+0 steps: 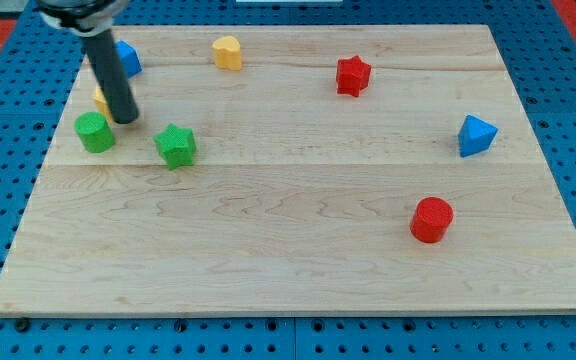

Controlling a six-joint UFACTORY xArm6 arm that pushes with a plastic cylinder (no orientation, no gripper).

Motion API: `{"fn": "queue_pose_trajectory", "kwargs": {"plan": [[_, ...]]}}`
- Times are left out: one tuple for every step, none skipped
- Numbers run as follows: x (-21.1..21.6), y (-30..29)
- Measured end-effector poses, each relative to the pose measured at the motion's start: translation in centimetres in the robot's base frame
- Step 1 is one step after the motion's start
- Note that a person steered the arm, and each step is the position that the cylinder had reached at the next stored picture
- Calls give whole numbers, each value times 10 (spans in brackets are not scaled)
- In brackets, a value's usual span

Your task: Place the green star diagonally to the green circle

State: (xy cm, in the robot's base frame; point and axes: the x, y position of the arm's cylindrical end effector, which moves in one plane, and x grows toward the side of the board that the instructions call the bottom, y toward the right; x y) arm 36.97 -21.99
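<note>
Our end effector is a plain rod with nothing to open or hold; our tip (125,119) rests on the worktop (298,260) just up and right of the green circle (95,132), in front of a partly hidden yellow block (100,99). The green star (176,146) lies just right of the circle, slightly lower, apart from the tip.

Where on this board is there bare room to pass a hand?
Bare: the centre and bottom, between green star and red cylinder. Crowded: top left, where my tip stands among green circle, yellow block and blue block.
</note>
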Motion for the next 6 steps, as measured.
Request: {"fn": "queue_pose_trajectory", "kwargs": {"plan": [[-6, -4], [10, 35], [33, 72], [60, 75], [61, 109], [75, 100]]}}
